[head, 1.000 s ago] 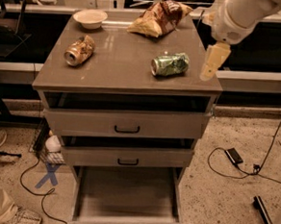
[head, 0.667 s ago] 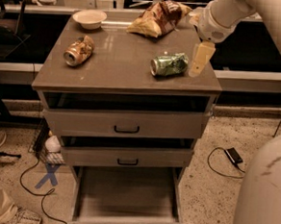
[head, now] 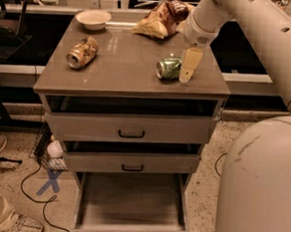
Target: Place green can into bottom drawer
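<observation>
Approach step: gripper [head: 188,66] is hovering just right of the green can [head: 168,68]; can't tell the claw's state. Next is closing on the can, then lowering it into the open bottom drawer [head: 132,201].

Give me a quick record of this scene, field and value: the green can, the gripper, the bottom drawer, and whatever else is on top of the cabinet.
green can: on its side on the cabinet top, right of centre
gripper: low, beside the can's right end; contact cannot be told
bottom drawer: pulled out, nothing seen in it
other items: crushed can left, bowl back left, snack bag back
</observation>
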`<action>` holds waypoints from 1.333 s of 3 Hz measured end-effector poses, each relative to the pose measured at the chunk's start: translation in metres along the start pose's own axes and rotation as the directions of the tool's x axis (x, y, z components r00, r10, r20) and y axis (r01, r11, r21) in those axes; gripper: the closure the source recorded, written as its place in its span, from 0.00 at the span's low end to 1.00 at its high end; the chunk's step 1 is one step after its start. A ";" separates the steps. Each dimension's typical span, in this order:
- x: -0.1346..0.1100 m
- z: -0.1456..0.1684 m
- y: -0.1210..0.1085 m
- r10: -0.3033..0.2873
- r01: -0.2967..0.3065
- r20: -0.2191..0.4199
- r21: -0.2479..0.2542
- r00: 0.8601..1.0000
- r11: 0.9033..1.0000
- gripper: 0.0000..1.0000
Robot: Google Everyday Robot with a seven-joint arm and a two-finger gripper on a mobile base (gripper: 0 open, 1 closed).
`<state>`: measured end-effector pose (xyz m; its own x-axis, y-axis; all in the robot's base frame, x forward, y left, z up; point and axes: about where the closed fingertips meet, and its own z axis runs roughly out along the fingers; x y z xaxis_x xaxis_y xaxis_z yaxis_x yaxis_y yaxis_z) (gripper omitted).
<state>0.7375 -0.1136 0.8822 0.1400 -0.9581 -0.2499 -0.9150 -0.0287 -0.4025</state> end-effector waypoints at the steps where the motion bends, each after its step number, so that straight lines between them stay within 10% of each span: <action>1: -0.013 0.026 0.004 -0.024 0.024 -0.005 -0.062 1.000 0.998 0.03; 4: -0.017 0.045 0.020 -0.031 0.029 -0.018 -0.141 0.999 0.990 0.80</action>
<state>0.7341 -0.0849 0.8392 0.1618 -0.9617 -0.2213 -0.9548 -0.0958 -0.2815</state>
